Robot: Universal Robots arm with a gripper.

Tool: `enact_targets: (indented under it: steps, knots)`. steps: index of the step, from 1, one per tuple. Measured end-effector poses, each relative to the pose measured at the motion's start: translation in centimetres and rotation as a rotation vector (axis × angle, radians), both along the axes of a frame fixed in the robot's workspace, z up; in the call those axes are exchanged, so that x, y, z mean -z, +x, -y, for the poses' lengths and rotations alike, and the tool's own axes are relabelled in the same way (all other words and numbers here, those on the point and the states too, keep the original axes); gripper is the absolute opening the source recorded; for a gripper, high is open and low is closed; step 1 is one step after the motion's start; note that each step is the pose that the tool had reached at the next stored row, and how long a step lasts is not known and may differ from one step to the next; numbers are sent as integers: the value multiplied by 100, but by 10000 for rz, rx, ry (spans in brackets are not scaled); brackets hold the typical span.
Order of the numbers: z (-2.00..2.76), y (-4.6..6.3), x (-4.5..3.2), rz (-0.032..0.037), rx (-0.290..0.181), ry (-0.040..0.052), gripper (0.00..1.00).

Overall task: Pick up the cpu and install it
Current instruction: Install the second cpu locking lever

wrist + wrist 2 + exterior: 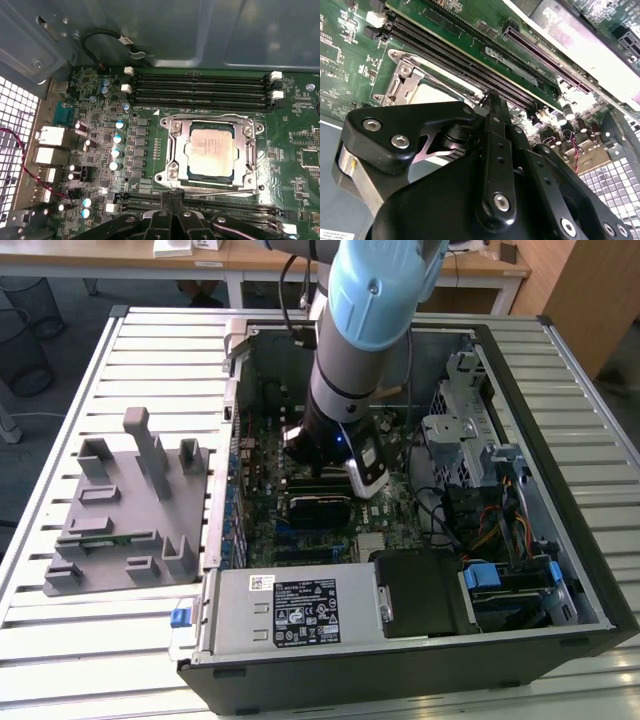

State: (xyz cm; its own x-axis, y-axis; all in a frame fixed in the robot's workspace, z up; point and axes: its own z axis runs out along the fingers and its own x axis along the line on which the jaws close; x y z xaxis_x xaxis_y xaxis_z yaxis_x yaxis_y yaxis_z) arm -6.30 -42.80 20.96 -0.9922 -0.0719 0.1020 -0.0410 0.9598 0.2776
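Lying flat inside the socket frame [172, 165] on the motherboard [145, 150], the cpu [209, 150] is seen just beyond the fingers [172, 200] in the first wrist view. The fingers appear pressed together with nothing pinched, their tips beside the frame's near edge.

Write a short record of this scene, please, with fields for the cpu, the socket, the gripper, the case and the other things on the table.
cpu: pale square chip lying flat inside the socket
socket: metal frame around the chip, on the green motherboard, between rows of black memory slots
gripper: black fingers at the socket frame's edge, apart from the chip, holding nothing
computer case: open, lying on the slatted table, arm reaching inside
other things: grey fixture block on the table, at the exterior view's left of the case
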Motion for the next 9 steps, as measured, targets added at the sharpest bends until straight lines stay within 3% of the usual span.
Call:
enact_targets:
  steps: [9]
  knots:
    - [0,-22,86,-1,2,221,11]
